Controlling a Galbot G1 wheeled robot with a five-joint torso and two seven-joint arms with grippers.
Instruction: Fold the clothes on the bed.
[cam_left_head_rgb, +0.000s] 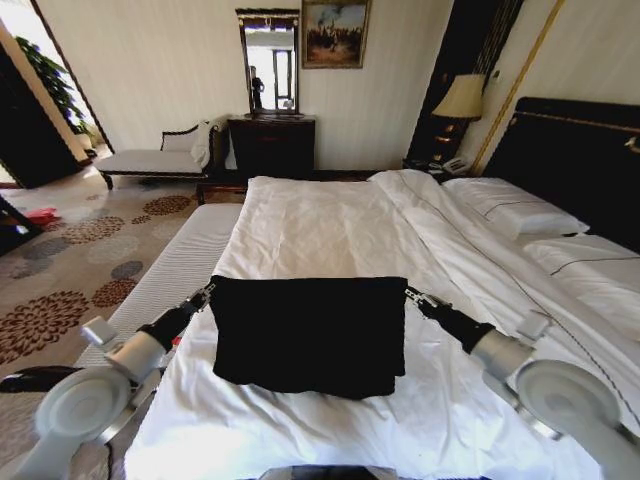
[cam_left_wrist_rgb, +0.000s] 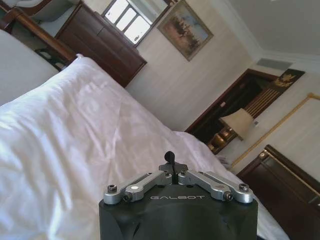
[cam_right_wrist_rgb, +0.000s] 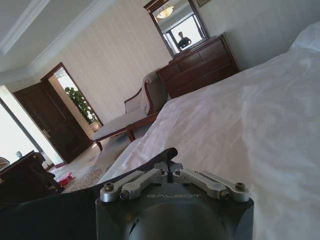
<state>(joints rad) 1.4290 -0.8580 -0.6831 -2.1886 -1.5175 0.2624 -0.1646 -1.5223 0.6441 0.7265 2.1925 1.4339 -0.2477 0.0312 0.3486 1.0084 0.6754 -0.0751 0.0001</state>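
We hold the black T-shirt up flat over the white bed, near its foot end. Our left gripper pinches the shirt's top left corner with its jaws pressed together on the cloth. Our right gripper pinches the top right corner the same way. The shirt hangs between them, its low edge touching the sheet. We read "GALBOT" in white letters on each gripper body in the wrist views.
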